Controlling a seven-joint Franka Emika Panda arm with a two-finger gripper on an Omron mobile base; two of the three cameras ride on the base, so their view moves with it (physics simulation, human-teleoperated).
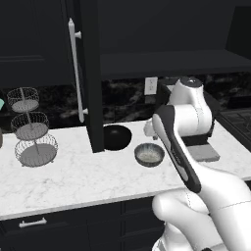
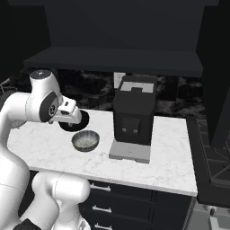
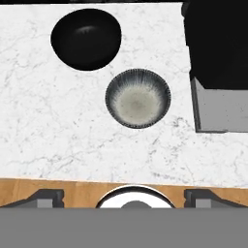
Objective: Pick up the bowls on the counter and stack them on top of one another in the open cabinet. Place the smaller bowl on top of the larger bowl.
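Note:
The larger bowl, glossy black, rests on the white marble counter beside the foot of the open cabinet's door. Just right of it and nearer the front sits the smaller bowl, grey with a pale speckled inside. My gripper hangs high above the counter's front edge and looks down on both bowls; its fingertips stand wide apart, open, with nothing between them. The open cabinet's dark shelf runs above the counter. In the right base view my hand covers part of the larger bowl.
A black coffee machine with a grey tray stands right of the bowls. A three-tier wire basket stand is at the counter's left end. A stove adjoins the counter on the right. Drawers with silver handles sit below.

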